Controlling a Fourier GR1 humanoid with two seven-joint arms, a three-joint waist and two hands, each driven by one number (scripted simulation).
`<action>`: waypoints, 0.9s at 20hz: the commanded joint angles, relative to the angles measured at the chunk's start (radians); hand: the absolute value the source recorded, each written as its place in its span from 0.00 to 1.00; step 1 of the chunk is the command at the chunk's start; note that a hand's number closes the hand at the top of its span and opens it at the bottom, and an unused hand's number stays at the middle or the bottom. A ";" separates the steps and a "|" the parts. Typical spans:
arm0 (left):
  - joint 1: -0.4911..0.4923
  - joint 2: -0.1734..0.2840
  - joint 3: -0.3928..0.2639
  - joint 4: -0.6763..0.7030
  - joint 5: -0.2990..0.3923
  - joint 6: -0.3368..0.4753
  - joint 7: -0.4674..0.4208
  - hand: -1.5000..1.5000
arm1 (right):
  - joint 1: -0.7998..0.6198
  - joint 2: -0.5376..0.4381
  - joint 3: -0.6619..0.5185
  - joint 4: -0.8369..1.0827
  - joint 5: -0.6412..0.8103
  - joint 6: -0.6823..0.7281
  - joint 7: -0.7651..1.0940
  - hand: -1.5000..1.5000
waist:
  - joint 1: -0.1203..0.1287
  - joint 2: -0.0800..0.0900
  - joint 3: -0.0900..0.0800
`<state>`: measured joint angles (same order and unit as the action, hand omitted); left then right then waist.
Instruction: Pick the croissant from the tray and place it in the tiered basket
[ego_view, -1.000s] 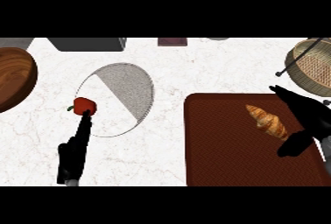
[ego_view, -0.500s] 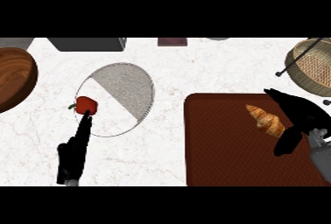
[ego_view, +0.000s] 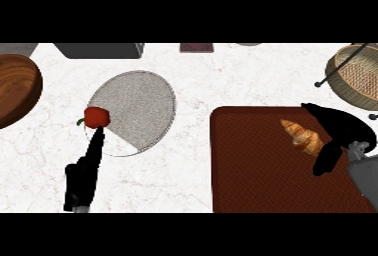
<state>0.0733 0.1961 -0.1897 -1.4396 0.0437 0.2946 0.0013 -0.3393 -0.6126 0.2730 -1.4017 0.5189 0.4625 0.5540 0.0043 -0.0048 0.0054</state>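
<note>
On the right half of the counter (ego_view: 221, 70), a dark red-brown tray (ego_view: 258, 175) carries the croissant (ego_view: 301, 136), lying near its upper right part with its long axis running from upper left to lower right. The right hand (ego_view: 341, 131) sits just right of the croissant: fingers spread over its upper right side, thumb pointing down past its lower end, so the pastry lies in the gap between thumb and fingers. Fingers are wide, not closed round it; actual contact cannot be told from the head view. The tiered basket (ego_view: 356, 75) stands beyond the tray at the upper right edge, apart from the hand. At lower left, the left hand (ego_view: 83, 177) rests with fingers straight, tips touching a red tomato-like fruit (ego_view: 96, 116) at the rim of a grey plate (ego_view: 140, 107). A wooden bowl (ego_view: 15, 90) sits at the left edge.
</note>
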 joint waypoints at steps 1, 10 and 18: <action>0.044 -0.026 -0.011 0.020 -0.012 -0.006 -0.004 0.50 | 0.040 0.005 -0.044 0.049 0.019 0.006 -0.068 0.00 | -0.002 0.005 -0.005; 0.014 0.014 0.061 0.037 0.015 -0.078 0.023 0.50 | 0.004 0.075 -0.061 0.177 0.105 0.002 -0.118 0.00 | 0.000 0.005 -0.005; -0.020 -0.038 0.047 0.063 -0.037 -0.052 0.027 0.50 | 0.039 0.103 -0.078 0.216 0.169 -0.072 -0.278 1.00 | -0.003 0.006 -0.005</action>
<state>0.0797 0.1717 -0.1433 -1.4330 0.0206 0.2449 -0.0097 -0.3306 -0.5217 0.1969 -1.2250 0.6618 0.4282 0.3670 0.0043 -0.0091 0.0046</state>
